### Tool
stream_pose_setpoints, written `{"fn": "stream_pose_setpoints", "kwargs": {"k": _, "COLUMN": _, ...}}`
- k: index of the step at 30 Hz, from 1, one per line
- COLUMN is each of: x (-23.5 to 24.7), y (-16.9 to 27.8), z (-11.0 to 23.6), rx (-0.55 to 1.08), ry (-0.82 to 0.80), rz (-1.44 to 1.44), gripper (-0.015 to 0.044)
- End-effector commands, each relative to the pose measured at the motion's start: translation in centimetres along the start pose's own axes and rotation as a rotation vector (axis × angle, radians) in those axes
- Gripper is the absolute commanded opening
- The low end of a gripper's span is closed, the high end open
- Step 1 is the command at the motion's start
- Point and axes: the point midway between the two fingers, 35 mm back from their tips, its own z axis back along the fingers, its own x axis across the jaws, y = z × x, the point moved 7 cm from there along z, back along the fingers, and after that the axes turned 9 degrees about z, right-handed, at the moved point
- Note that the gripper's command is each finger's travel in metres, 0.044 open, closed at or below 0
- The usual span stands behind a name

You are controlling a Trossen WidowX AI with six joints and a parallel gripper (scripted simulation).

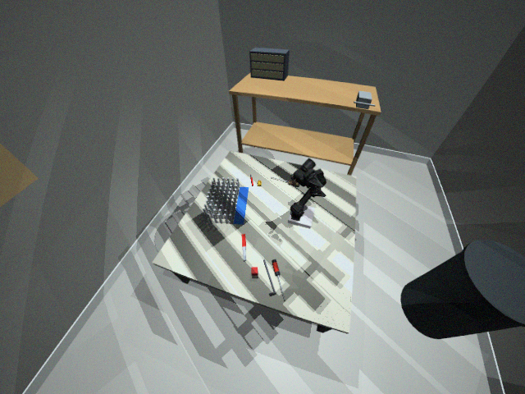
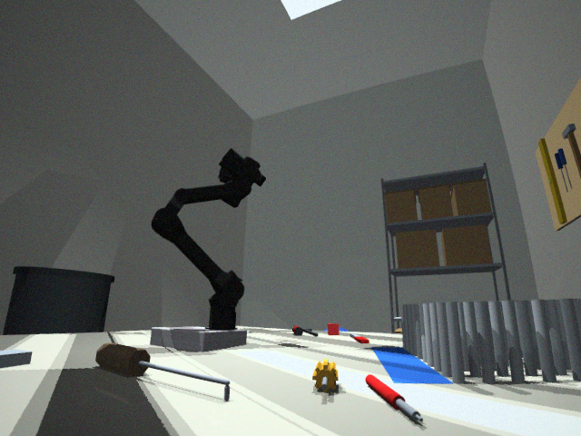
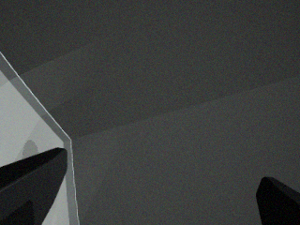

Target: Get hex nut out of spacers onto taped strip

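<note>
The metal spacers (image 1: 223, 199) (image 2: 454, 342) stand upright in a dense block; the hex nut is not visible among them. The blue taped strip (image 1: 241, 205) (image 2: 408, 366) lies along their front and shows no nut that I can make out. A hooked tool with a brown handle (image 2: 123, 359) and a thin shaft bent down at its tip lies on the table, beyond the arm in the top view. A long dark rod (image 1: 268, 275) with a short foot lies beside a red-handled screwdriver (image 1: 276, 267). My gripper (image 3: 165, 174) is open and empty, raised high above the table, away from the spacers.
A yellow toothed piece (image 1: 258, 183) (image 2: 325, 376) and a red pen-like tool (image 1: 252, 182) (image 2: 384, 390) lie near the strip's far end. A red-and-white tool (image 1: 244, 244) and a red cube (image 1: 254, 272) (image 2: 332, 329) lie on the other side. A wooden bench (image 1: 311, 91) stands behind the table.
</note>
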Motion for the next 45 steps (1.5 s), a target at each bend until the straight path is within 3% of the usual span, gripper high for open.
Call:
{"fn": "stream_pose_setpoints", "kwargs": {"k": 1, "x": 0.0, "y": 0.2, "z": 0.0, "rx": 0.006, "ry": 0.005, "rz": -0.006, "gripper": 0.0426}}
{"fn": "stream_pose_setpoints", "kwargs": {"k": 13, "x": 0.5, "y": 12.7, "z": 5.1, "rx": 0.427, "ry": 0.361, "rz": -0.346, "gripper": 0.0440}}
{"fn": "stream_pose_setpoints", "kwargs": {"k": 26, "x": 5.1, "y": 21.9, "z": 17.5, "rx": 0.912, "ry": 0.858, "rz": -0.631, "gripper": 0.0440}}
{"fn": "stream_pose_setpoints", "kwargs": {"k": 35, "x": 11.3, "y": 23.5, "z": 27.8, "rx": 1.261, "ry": 1.262, "rz": -0.779, "gripper": 0.0440}}
{"fn": "stream_pose_setpoints", "kwargs": {"k": 45, "x": 20.6, "y": 20.3, "z": 37.2, "rx": 1.640, "ry": 1.738, "rz": -0.890, "gripper": 0.0440}}
